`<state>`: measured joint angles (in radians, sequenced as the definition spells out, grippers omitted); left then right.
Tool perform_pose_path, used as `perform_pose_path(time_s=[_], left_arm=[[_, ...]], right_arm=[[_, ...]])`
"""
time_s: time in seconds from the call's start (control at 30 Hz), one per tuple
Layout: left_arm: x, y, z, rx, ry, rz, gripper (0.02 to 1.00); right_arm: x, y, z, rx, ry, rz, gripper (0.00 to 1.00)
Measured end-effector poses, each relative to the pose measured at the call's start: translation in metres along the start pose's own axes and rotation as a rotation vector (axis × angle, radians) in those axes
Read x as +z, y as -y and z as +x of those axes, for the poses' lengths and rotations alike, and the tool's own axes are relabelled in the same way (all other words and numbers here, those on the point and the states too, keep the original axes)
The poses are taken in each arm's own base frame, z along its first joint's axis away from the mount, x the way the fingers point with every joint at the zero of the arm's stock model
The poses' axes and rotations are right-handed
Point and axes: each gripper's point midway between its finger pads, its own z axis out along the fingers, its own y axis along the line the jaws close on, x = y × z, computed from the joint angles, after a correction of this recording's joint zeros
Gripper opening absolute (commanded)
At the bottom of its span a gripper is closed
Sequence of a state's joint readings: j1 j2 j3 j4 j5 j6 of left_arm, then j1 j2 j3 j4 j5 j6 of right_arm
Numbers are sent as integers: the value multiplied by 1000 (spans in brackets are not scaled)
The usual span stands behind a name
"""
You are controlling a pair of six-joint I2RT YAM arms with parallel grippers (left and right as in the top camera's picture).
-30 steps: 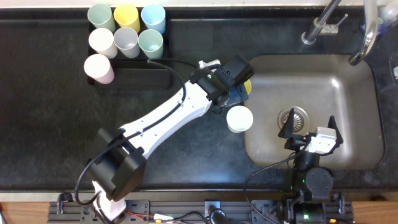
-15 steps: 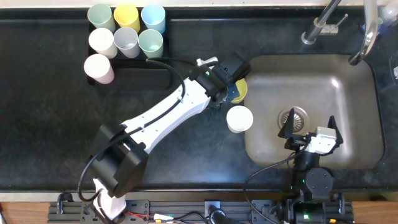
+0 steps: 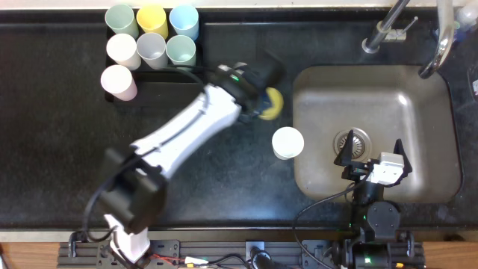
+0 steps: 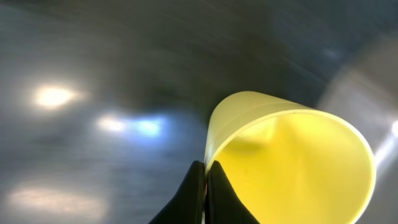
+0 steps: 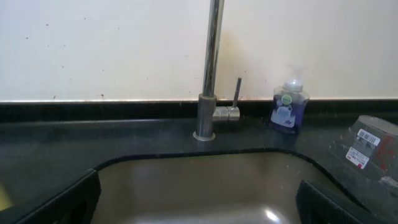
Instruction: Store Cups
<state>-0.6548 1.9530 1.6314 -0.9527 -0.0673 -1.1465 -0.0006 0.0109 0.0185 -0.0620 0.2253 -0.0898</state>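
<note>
Left gripper [image 3: 260, 96] clamped on the rim of a yellow cup [image 3: 272, 101], upper middle of the top view, above the dark counter [image 3: 60, 164] just left of the sink [image 3: 418, 82]. In the left wrist view its fingers [image 4: 198, 186] pinch the cup wall [image 4: 292, 155]. White cup [image 3: 287, 142] upright at the sink's left edge, mid-frame. Seven cups [image 3: 152, 33] stand in a black tray [image 3: 175, 91] at upper left, pink cup [image 3: 119, 82] at its left end. Right gripper [image 3: 371, 152] lower right over the sink, fingers apart, nothing held. Tap [image 5: 211, 68] and soap bottle [image 5: 289, 107] behind the sink.
</note>
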Motion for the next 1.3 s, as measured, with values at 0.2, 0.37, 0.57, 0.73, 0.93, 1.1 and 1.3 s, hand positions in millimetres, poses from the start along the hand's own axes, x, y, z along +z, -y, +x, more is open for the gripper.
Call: perform_pose_path(time_s=[0.2, 0.37, 0.57, 0.73, 0.93, 1.1, 1.3], left_arm=[[-54, -102, -93, -294, 55, -102, 38], [-73, -157, -139, -427, 108, -125, 38], [-75, -174, -154, -459, 122, -129, 38], [-68, -188, -163, -494, 116, -147, 38], [-55, -197, -165, -514, 95, -178, 38], [-47, -197, -167, -514, 88, -185, 38], [-36, -198, -167, -511, 75, -198, 38]], right_arm=[[0, 0, 0, 0, 0, -1, 998], [0, 0, 0, 0, 0, -1, 996], [0, 0, 0, 0, 0, 0, 996], [0, 0, 0, 0, 0, -1, 998], [0, 0, 0, 0, 0, -1, 998], [0, 0, 0, 0, 0, -1, 998], [0, 0, 0, 0, 0, -1, 996]])
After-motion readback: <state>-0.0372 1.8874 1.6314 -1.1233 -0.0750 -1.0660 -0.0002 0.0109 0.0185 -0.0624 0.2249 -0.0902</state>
